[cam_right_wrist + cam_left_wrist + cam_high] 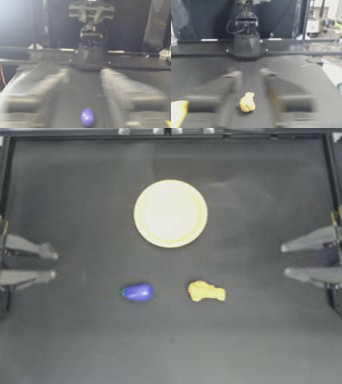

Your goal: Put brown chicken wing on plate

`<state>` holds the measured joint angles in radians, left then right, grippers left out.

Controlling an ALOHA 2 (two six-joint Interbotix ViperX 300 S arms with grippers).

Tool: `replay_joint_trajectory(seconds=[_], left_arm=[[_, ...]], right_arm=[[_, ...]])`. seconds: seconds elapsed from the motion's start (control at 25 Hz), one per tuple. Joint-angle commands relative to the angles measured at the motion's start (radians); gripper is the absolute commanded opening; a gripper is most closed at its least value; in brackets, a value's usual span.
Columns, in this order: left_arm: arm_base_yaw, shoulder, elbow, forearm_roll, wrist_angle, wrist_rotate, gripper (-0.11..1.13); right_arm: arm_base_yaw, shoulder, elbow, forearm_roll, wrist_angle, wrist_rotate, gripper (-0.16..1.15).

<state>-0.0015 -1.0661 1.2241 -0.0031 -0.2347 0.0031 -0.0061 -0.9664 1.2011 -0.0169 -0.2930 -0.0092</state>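
plate [170,213] mid-table; chicken wing [206,291] below it, blue object [137,292] to its left

Lumpy yellow-tan brown chicken wing [206,291] lies flat on the table, well apart from the bare pale-yellow plate [170,213].

plate [177,113] cut off at left wrist view's edge beside brown chicken wing [247,102]; both wrist views' own jaws blurred.
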Motion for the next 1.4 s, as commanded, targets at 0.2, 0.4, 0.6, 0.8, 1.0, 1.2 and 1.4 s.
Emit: replay_joint_trajectory(seconds=[0.2, 0.4, 0.6, 0.8, 1.0, 1.2, 1.4], left_arm=[[0.021, 0.04, -0.029, -0.002, 0.023, 0.0, 1.02], [0.044, 0.084, -0.066, -0.002, 0.086, -0.002, 1.03], [0.067, 0.107, -0.077, -0.002, 0.107, -0.002, 1.03], [0.069, 0.107, -0.074, -0.003, 0.112, -0.005, 1.03], [0.071, 0.106, -0.075, -0.003, 0.112, -0.005, 1.03], [0.074, 0.107, -0.075, -0.003, 0.114, -0.003, 1.03], [0.074, 0.106, -0.072, -0.003, 0.114, -0.003, 1.03]], right_arm=[[-0.011, 0.021, -0.089, 0.04, 0.169, 0.005, 0.98], [-0.069, 0.112, -0.216, 0.081, 0.442, 0.005, 0.99], [-0.1, 0.256, -0.365, 0.074, 0.676, 0.006, 0.99], [-0.103, 0.42, -0.491, 0.071, 0.845, 0.008, 0.99], [-0.084, 0.572, -0.592, 0.048, 0.95, 0.008, 0.99], [-0.052, 0.692, -0.67, 0.015, 1.019, 0.012, 0.98], [-0.035, 0.792, -0.718, 0.012, 1.046, 0.012, 0.99]])
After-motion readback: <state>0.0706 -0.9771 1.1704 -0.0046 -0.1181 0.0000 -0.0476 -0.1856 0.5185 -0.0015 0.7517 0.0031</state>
